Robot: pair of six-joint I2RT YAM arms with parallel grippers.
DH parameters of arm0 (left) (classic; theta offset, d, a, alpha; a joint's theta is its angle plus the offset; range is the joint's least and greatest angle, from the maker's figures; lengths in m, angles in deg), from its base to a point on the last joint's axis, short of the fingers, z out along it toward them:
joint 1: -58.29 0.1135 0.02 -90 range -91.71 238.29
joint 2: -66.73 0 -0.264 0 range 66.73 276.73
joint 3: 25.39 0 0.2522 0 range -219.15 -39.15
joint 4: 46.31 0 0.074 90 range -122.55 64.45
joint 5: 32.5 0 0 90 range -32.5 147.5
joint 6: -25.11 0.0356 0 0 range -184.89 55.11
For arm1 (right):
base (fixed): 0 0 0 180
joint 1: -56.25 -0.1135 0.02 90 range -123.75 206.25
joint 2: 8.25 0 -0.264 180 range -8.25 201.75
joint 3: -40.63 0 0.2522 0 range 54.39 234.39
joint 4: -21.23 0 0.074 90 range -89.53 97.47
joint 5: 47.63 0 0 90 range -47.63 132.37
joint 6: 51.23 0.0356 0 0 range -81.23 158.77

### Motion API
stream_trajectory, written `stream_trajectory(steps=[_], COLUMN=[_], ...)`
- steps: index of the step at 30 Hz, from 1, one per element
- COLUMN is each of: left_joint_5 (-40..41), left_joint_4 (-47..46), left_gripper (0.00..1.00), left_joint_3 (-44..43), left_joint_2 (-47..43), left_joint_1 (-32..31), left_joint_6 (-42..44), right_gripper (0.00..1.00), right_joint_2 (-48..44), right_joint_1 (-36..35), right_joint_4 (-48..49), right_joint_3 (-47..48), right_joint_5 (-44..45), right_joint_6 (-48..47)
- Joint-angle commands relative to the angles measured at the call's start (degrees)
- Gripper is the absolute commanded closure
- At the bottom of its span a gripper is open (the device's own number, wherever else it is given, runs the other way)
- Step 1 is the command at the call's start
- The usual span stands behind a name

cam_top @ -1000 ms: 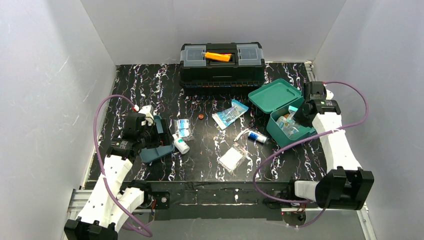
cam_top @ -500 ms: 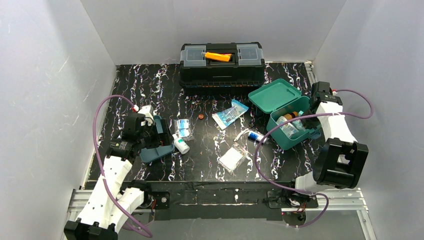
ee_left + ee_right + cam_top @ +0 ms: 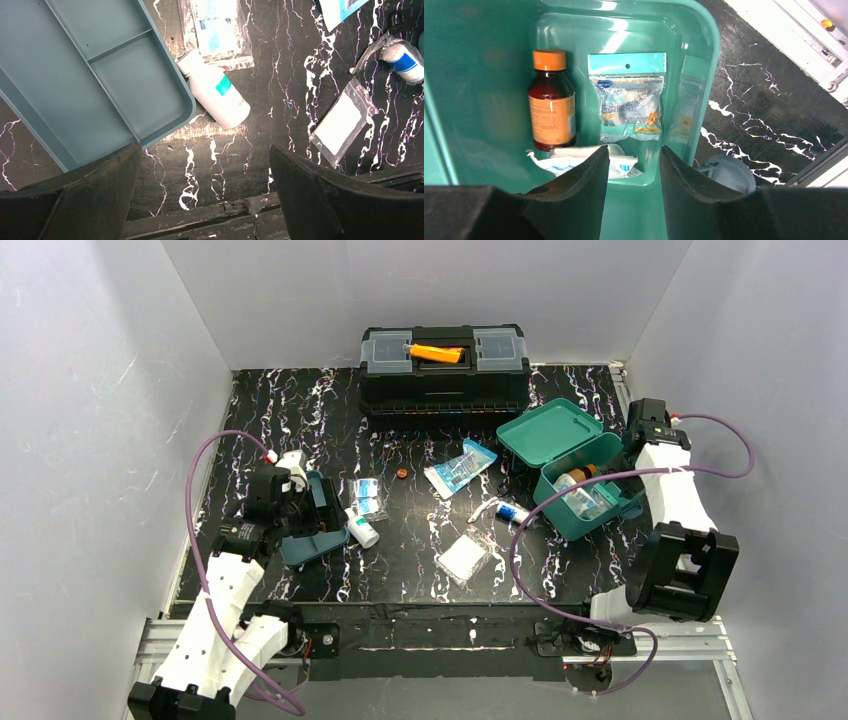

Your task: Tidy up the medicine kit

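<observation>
1. The medicine kit (image 3: 575,480) is seen open near the right edge of the desk (image 3: 420,575), its lid tipped back toward the far edge.
2. Inside it, a brown bottle (image 3: 551,102) with an orange cap is seen beside a clear packet (image 3: 628,97), and a white wrapped item (image 3: 571,161) is found next to both.
3. The right fingers (image 3: 574,200) are held apart above the kit's inside, with nothing between them.
4. The divided tray (image 3: 95,75) is set near the left edge, with a white bottle (image 3: 215,92) just beside its corner.
5. The left fingers (image 3: 90,200) are spread wide above that corner, and nothing is clamped.
</observation>
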State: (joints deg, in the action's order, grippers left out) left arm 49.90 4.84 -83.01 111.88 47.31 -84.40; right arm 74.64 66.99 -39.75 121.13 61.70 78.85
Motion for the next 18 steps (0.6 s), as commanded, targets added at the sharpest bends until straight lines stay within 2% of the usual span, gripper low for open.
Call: stream_trajectory(steps=[1,12,18], left_joint_5=[-0.5,-0.9,-0.9], left_joint_4=[0.7,0.4,0.4], left_gripper=[0.00,0.01,0.01], left_joint_3=[-1.2,-1.2,-1.2], left_joint_2=[-1.1,-0.8,-0.6], left_joint_1=[-0.1,-0.1,-0.1], left_joint_6=[0.1,0.2,0.3], right_gripper=[0.50,0.43,0.38], right_joint_2=[-5.2,-13.7,-18.7], right_joint_1=[0.2,-1.1,-6.3], right_joint_4=[-2.0,-2.1,-0.3], right_joint_3=[3.8,6.5,5.9], right_joint_5=[0.0,-11.5,-15.7], right_joint_6=[-1.1,-11.2,-16.2])
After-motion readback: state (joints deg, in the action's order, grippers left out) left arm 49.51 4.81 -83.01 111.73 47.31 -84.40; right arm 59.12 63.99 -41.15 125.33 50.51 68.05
